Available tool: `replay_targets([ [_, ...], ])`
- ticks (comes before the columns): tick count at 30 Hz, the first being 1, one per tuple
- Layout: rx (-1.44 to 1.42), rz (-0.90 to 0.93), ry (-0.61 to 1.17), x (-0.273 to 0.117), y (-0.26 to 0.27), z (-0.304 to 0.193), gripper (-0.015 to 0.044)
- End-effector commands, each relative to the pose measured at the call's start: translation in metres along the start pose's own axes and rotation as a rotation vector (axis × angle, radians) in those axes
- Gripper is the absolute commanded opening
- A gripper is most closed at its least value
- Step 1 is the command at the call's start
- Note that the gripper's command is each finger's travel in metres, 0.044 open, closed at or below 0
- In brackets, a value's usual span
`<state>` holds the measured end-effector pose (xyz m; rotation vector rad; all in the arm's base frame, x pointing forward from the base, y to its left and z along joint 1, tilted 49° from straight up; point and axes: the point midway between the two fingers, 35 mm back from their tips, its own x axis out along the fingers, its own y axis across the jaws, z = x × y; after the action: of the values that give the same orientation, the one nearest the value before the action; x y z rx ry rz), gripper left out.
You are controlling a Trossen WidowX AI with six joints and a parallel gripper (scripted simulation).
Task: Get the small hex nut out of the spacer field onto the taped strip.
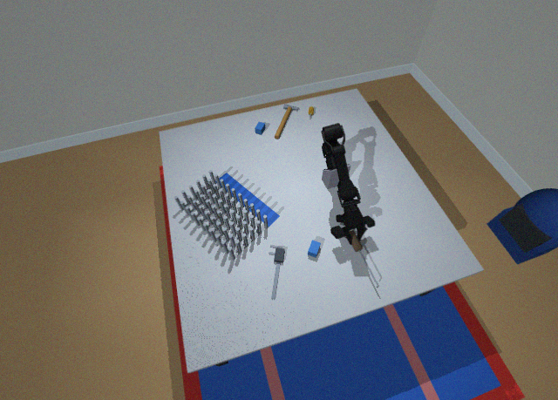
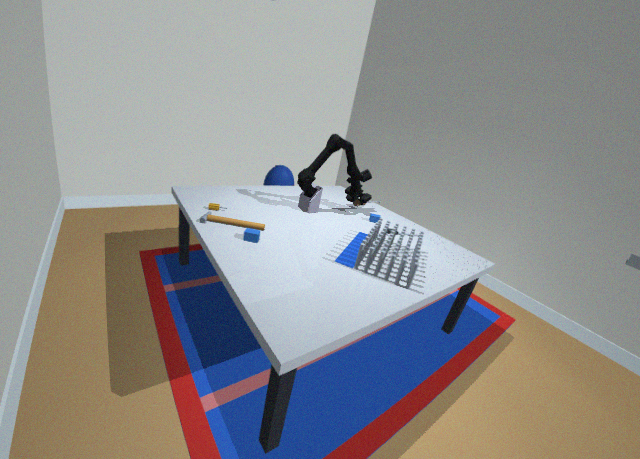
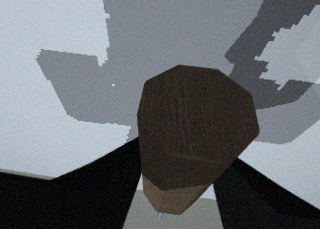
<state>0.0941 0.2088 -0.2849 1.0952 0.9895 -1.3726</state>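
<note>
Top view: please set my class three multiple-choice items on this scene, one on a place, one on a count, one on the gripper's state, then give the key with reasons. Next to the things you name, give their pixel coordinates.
1. Where is the blue strip?
A. Under the hammer
B. Along one side of the spacers
C. On the floor

2. How many blue blocks are on the table?
A. Two
B. Four
C. Five

3. What is the gripper doing?
A. Standing open with nothing in it
B. Holding a blue block
C. Shut on a wooden handle

Key:
1. B: the strip [image 1: 249, 199] [image 2: 351, 250] borders the spacers [image 1: 232, 252] [image 2: 410, 276].
2. A: one block [image 1: 260, 127] [image 2: 251, 235] lies near the hammer [image 1: 282, 123] [image 2: 235, 222], another [image 1: 314, 248] [image 2: 374, 217] near the caliper [image 1: 279, 254].
3. C: the gripper's [image 1: 356, 237] [image 2: 357, 201] fingers flank the handle [image 3: 197, 129].
</note>
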Motion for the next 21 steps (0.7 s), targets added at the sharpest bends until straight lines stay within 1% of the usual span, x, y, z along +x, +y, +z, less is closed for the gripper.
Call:
replay_targets([
  [1, -0.005, 0.004, 0.003, 0.003, 0.000, 0.003, 0.0000],
  [21, -0.004, 0.004, 0.001, 0.019, -0.002, 0.021, 0.0000],
])
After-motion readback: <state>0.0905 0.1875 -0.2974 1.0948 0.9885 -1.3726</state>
